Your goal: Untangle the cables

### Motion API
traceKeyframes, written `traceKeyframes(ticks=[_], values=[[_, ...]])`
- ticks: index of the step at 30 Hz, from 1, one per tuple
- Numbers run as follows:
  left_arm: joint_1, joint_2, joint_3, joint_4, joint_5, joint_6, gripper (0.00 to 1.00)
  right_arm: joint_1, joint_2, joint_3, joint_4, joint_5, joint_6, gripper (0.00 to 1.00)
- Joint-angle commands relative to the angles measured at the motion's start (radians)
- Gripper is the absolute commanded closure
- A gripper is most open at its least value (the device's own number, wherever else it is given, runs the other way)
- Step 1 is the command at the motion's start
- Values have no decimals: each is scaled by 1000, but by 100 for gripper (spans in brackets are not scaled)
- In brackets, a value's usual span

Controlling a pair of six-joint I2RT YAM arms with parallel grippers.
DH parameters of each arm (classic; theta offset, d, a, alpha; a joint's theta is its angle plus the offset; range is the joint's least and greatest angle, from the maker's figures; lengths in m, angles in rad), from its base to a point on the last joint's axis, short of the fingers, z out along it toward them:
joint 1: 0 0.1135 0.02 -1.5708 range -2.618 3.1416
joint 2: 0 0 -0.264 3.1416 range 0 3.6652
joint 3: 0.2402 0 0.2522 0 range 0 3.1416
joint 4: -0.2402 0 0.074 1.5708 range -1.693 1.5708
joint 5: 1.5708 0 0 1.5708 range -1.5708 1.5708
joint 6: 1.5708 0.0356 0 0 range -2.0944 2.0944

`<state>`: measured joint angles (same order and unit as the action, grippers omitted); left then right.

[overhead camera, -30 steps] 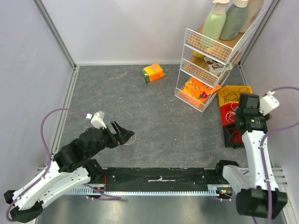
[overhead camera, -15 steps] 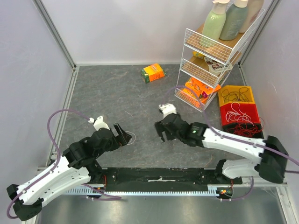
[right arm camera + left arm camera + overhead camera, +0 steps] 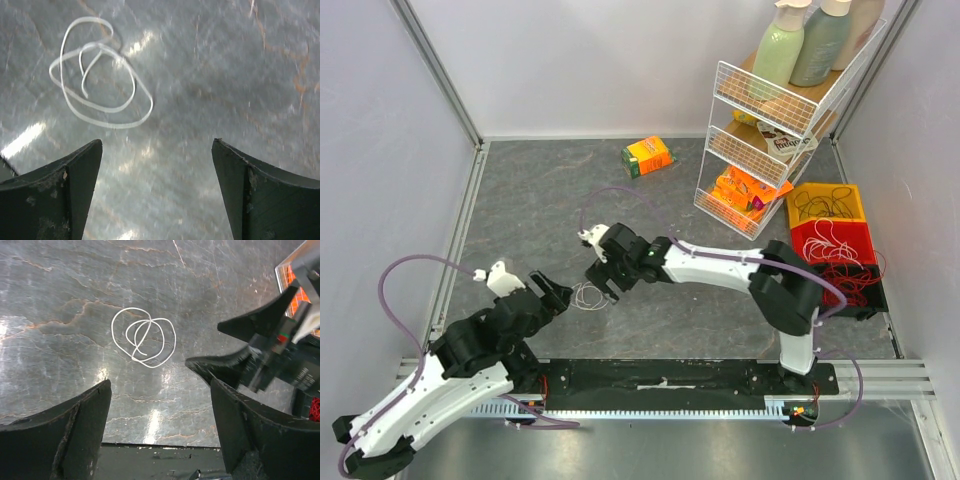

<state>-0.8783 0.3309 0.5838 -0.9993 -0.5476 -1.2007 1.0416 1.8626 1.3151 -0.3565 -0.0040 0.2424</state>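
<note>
From above, I am swinging my right gripper (image 3: 606, 283) over from the bins (image 3: 823, 187) at the far right, where the other cables (image 3: 835, 242) are lying, to the white cable (image 3: 584, 296) on the table near the left. My left gripper (image 3: 552, 293) is easing back just beside it. At the left wrist, the white cable (image 3: 144, 337) is lying loose in overlapping loops beyond my spread fingers, touching neither, and the right gripper (image 3: 250, 347) is coming in from the right. At the right wrist, my jaws are opening wide, with the cable (image 3: 97, 75) ahead and left, not between them. Nothing is gripped yet. I judge neither hand is yet placed to take a loop.
</note>
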Motion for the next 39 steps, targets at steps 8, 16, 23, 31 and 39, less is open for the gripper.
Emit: traceKeyframes(ticks=[8,16,23,31,39], values=[[2,-255,86,-82,-110,-31,12,23,291,323,-42,-159,-97,2],[2,-375,109,-82,-133,-8,11,84,395,437,-174,56,-77,33],[2,-298,131,-72,-146,4,9,86,220,233,-40,228,40,100],[2,-176,163,-3,-134,36,9,-7,-311,-270,4,574,354,100],[2,-115,143,88,-72,56,9,-397,-667,-478,-329,881,529,100]])
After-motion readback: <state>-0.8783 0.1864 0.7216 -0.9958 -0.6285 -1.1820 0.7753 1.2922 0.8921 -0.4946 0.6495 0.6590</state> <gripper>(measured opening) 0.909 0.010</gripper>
